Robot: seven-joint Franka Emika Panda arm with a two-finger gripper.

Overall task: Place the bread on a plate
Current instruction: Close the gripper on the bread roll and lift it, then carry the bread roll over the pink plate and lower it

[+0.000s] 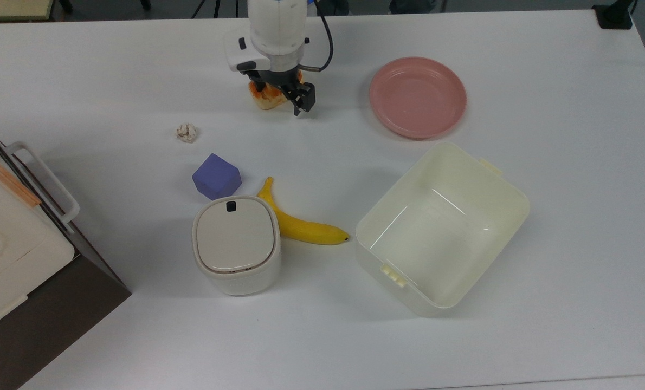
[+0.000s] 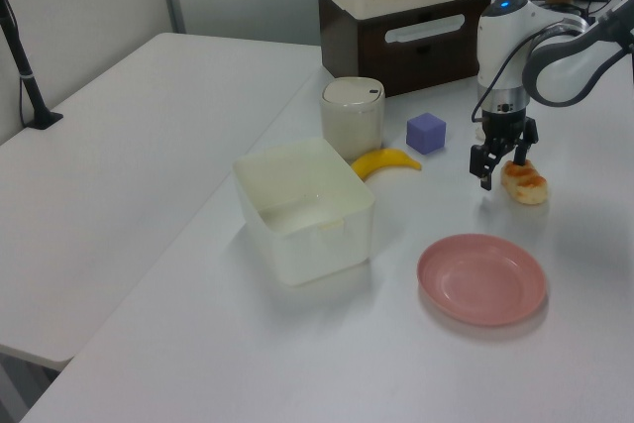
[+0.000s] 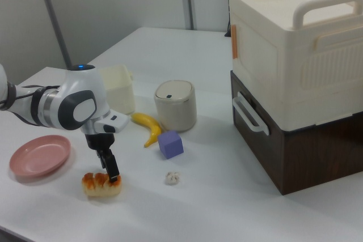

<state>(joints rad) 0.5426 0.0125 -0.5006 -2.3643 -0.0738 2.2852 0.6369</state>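
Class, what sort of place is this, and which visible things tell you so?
Probably a robotics lab: a white robot arm works over a white table set with a pink round plate and a yellow banana.

Bright even overhead light, soft faint shadows, mild glare inside cream tub (image 1: 442, 227), slightly soft focus

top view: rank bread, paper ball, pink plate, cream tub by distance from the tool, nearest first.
From the tool:
1. bread, right under it
2. paper ball, toward the top view's left
3. pink plate, toward the top view's right
4. cream tub, lower right, farthest
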